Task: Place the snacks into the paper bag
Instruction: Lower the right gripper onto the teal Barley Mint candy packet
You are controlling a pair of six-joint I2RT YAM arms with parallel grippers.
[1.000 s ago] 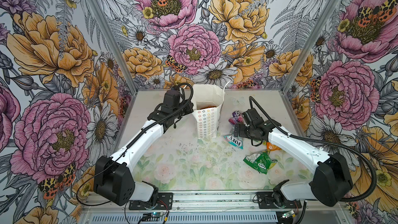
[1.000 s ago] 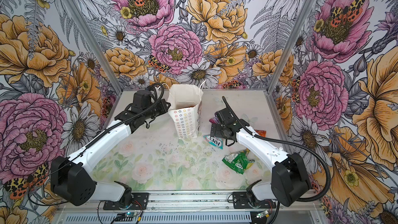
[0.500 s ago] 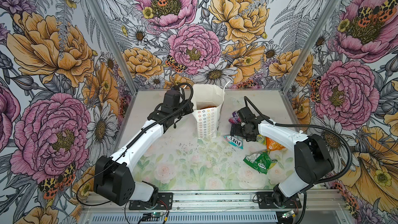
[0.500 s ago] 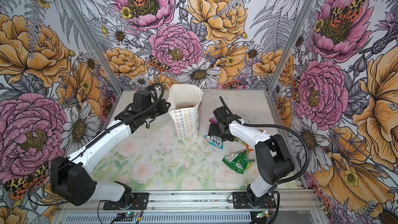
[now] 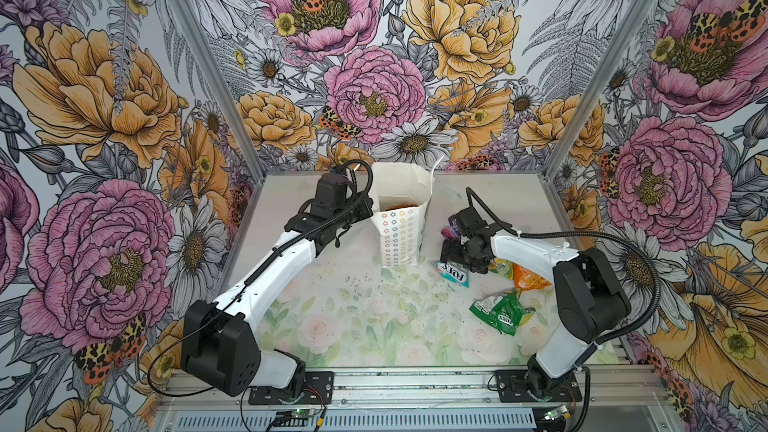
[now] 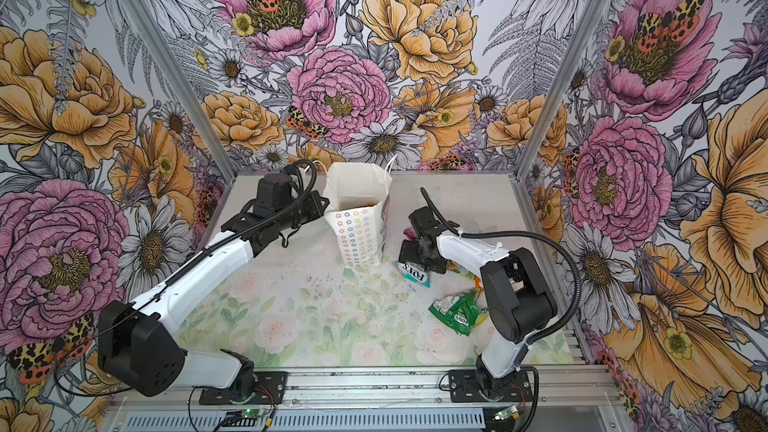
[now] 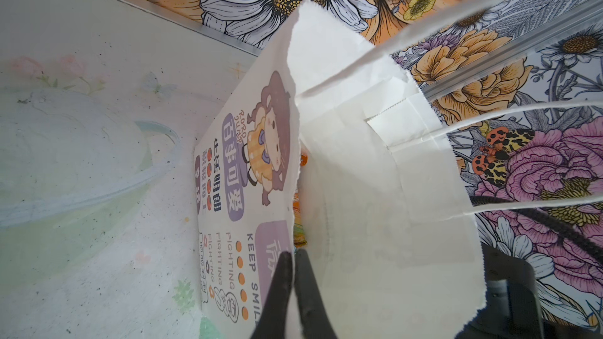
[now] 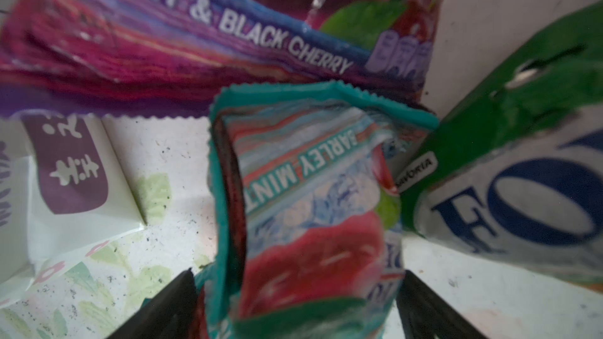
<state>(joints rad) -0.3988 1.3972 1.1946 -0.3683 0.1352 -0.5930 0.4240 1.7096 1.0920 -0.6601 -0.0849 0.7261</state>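
Right wrist alone shows right hand (image 8: 297, 275) spread astride teal packet (image 8: 310, 190); left hand (image 7: 294, 256) clamps paper bag (image 7: 359, 174) rim; near-left bench (image 5: 332, 326) roomy.

white arms (image 5: 286, 263), black joints (image 5: 216, 342), ribbed cables (image 5: 582, 236)

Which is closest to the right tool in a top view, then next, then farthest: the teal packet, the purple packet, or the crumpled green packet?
1. Teal packet, sitting between the right tool's open jaws.
2. Purple packet, just behind, toward the back wall.
3. Crumpled green packet, out toward the front edge.
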